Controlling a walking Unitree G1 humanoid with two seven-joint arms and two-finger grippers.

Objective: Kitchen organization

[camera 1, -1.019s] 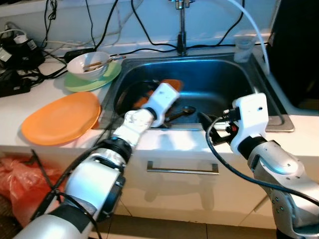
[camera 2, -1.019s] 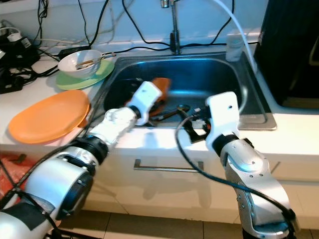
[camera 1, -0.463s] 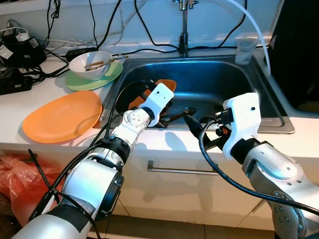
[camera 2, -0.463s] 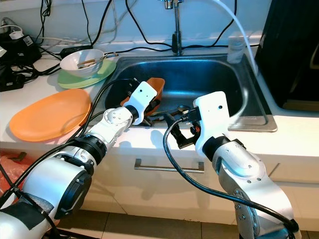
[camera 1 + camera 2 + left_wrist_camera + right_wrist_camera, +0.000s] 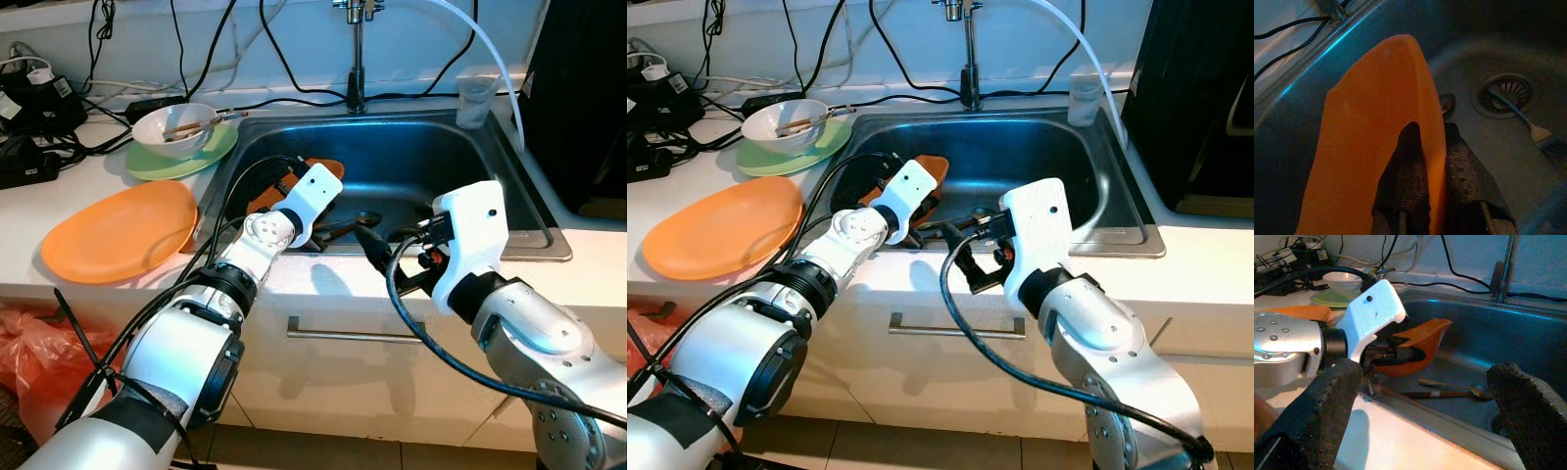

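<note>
An orange bowl (image 5: 323,165) stands tilted on its edge at the left side of the steel sink (image 5: 490,176). My left gripper (image 5: 1431,129) reaches down into the sink and is shut on the bowl's rim (image 5: 1366,122), one finger on each side. My right gripper (image 5: 965,250) hovers open over the sink's front edge, to the right of the left wrist, with nothing between its fingers (image 5: 1334,401). In the right wrist view the bowl (image 5: 1422,340) and my left arm's white wrist housing (image 5: 1374,308) lie straight ahead.
A dark spoon (image 5: 353,220) lies on the sink floor, and a fork (image 5: 1528,125) rests at the drain. An orange plate (image 5: 118,230) and a white bowl (image 5: 176,127) on a green plate (image 5: 191,162) sit on the left counter among cables. Faucet (image 5: 355,49) and clear cup (image 5: 475,98) stand behind.
My right gripper has swung left along the sink's front edge, closer to my left wrist. The left gripper stays shut on the orange bowl in about the same place.
</note>
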